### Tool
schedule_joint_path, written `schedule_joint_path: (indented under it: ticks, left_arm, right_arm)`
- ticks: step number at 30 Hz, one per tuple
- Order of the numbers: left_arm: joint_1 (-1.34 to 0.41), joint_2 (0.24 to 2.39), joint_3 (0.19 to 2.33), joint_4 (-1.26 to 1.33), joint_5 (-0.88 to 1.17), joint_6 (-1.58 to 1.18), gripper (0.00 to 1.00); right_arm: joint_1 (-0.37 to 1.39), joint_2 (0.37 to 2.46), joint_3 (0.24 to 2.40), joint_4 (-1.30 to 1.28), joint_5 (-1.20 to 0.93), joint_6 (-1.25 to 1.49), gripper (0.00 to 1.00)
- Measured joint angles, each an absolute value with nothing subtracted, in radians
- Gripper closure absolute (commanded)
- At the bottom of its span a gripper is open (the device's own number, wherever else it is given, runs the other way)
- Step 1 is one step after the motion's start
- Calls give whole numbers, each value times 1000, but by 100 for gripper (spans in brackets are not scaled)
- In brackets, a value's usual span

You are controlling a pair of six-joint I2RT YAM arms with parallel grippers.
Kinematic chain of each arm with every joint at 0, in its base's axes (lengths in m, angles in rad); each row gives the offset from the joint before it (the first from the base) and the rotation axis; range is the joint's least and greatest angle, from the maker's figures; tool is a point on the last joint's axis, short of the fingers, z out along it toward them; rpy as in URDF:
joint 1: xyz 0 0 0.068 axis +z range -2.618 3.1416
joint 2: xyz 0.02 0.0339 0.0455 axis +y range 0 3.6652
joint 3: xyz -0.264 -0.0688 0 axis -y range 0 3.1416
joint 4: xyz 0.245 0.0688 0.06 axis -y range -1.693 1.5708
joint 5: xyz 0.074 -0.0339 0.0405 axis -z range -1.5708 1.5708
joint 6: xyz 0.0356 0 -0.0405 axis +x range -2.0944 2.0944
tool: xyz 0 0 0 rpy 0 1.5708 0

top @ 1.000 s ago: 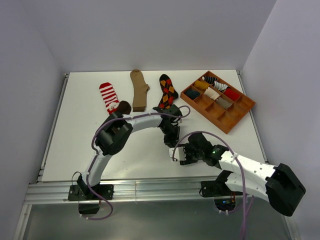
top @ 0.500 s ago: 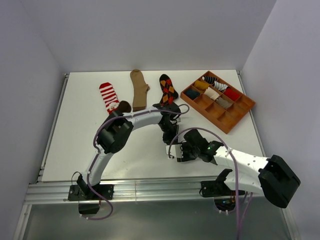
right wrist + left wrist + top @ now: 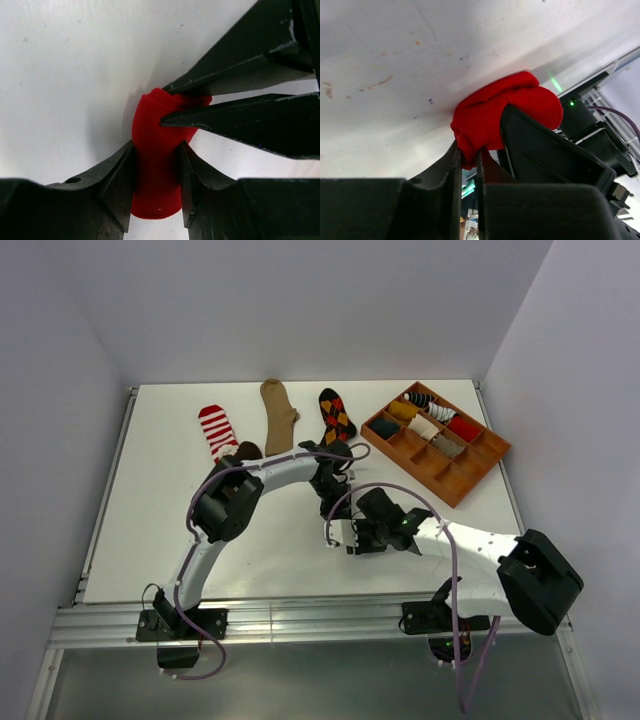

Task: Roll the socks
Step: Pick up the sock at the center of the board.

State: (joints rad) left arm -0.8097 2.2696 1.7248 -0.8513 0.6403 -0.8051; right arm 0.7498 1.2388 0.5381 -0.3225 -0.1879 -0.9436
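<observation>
Table (image 3: 150,490): one red sock (image 3: 155,190) outside tray (image 3: 470,466).

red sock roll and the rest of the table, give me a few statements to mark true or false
1. The red sock is bunched into a roll on the table. True.
2. The right fingers stand on either side of the roll, against it. True.
3. The tan sock lies in the wooden tray. False: it lies flat on the table, between the striped sock and the argyle sock.
4. The tray holds nothing. False: several compartments hold rolled socks.
5. The left fingers pinch a fold of the red sock. True.
</observation>
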Motion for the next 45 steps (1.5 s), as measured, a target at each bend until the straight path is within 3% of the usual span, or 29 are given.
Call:
schedule_joint_path:
  ticks: [6,22,31,45]
  left_arm:
    - [-777,2254,1680,-793,684,-809,70]
    - [-597,1784,1342,-418,585,-947,74]
    - [-597,1728,1162,-270,506,-982,80]
    - [-597,1568,1134,-201,422,-950,79]
  right_arm:
    - [717,1289,582,-340,-215,-934,100]
    - [527,1395,712,-500,-444,-875,100]
    - [467,1423,768,-582,-474,-822,100]
    - [361,1510,948,-670,-518,-759,100]
